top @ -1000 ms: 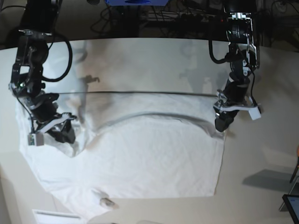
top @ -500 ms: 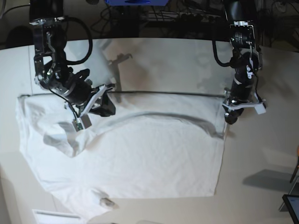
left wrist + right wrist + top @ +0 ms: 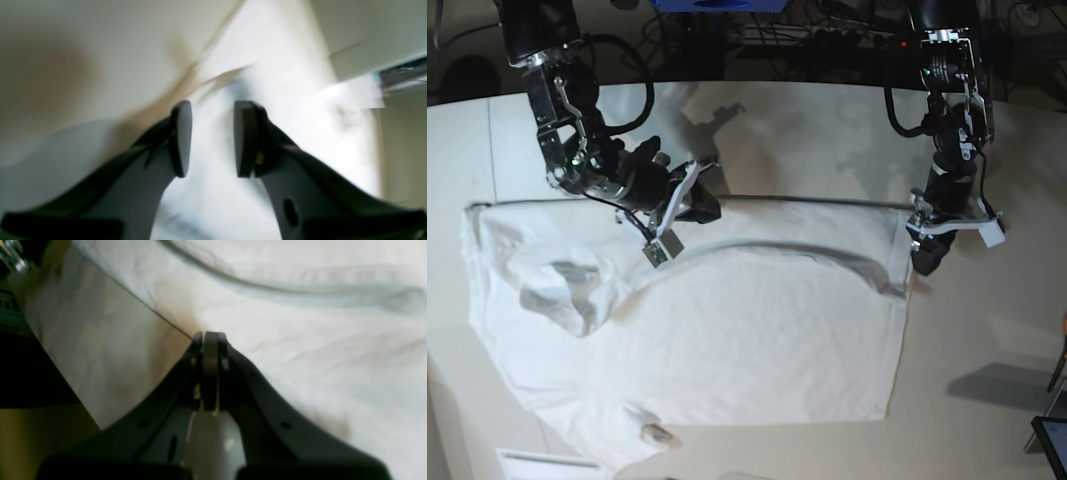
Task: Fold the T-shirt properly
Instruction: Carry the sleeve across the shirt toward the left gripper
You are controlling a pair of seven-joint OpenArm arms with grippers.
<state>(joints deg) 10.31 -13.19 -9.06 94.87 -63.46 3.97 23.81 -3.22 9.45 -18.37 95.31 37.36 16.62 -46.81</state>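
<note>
The white T-shirt (image 3: 757, 350) lies spread on the table, with a curved ridge across its upper part and its collar near the front edge. My right gripper (image 3: 707, 207) hangs over the shirt's far hem, left of the middle. The right wrist view shows this gripper (image 3: 210, 336) shut, with nothing seen between the pads and cloth (image 3: 317, 340) below. My left gripper (image 3: 924, 265) is at the shirt's right edge. In the blurred left wrist view it (image 3: 212, 138) stands open above white fabric (image 3: 300, 83), the gap empty.
The off-white table (image 3: 827, 130) stretches beyond the shirt at the back and to the right. Cables and dark equipment (image 3: 827, 40) line the far edge. A dark screen corner (image 3: 1052, 440) shows at the lower right.
My right arm has swung from the shirt's left sleeve up and right to the far hem, shutting on the way. The sleeve now lies folded on the shirt. The left arm shifted slightly.
</note>
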